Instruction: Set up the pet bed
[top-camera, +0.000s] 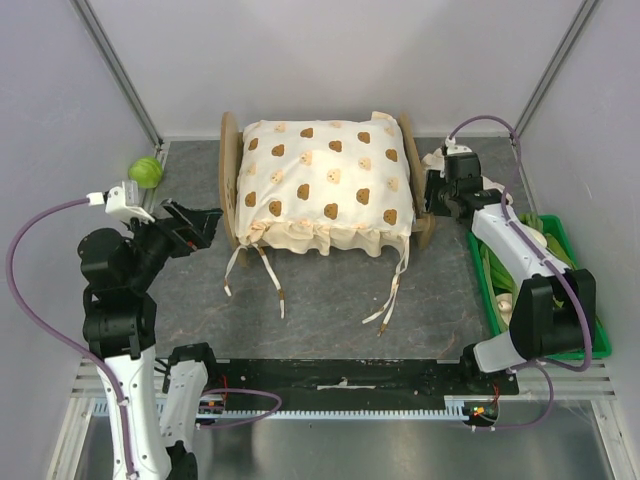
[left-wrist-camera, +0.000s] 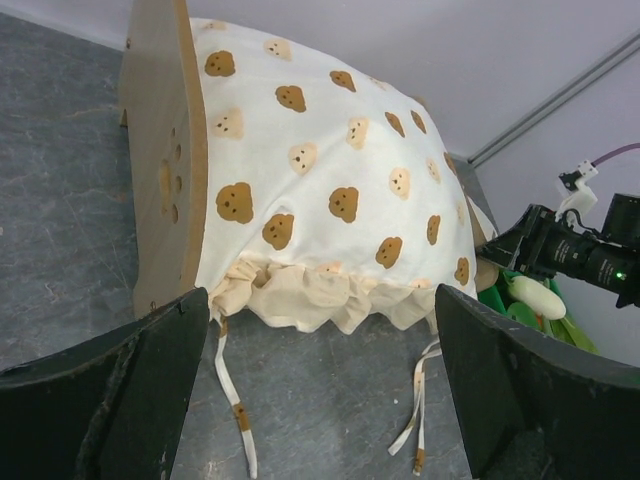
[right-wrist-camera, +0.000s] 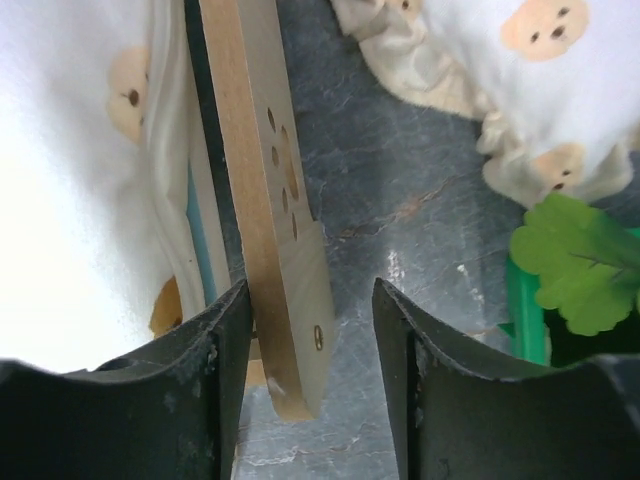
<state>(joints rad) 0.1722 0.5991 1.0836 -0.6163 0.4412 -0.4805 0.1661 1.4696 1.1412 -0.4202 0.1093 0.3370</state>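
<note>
The pet bed (top-camera: 229, 178) stands at the rear centre of the counter (top-camera: 330, 315). It has a light-wood frame with paw-cutout end boards, under a bear-print cushion (top-camera: 325, 180). Left claw (top-camera: 208, 226) faces the bed's left end, spread wide and empty. Right claw (right-wrist-camera: 310, 290) straddles the right end board, not yet clamped.

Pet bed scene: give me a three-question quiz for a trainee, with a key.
1. True or false: the left gripper is clamped on the pet bed.
2. What stands between the fingers of the right gripper? A) a green ball B) the bed's wooden end board C) a loose tie
3. Fill in: the ties of the bear-print cushion hang down onto the ___.
Key: 1 false; 2 B; 3 table.
</note>
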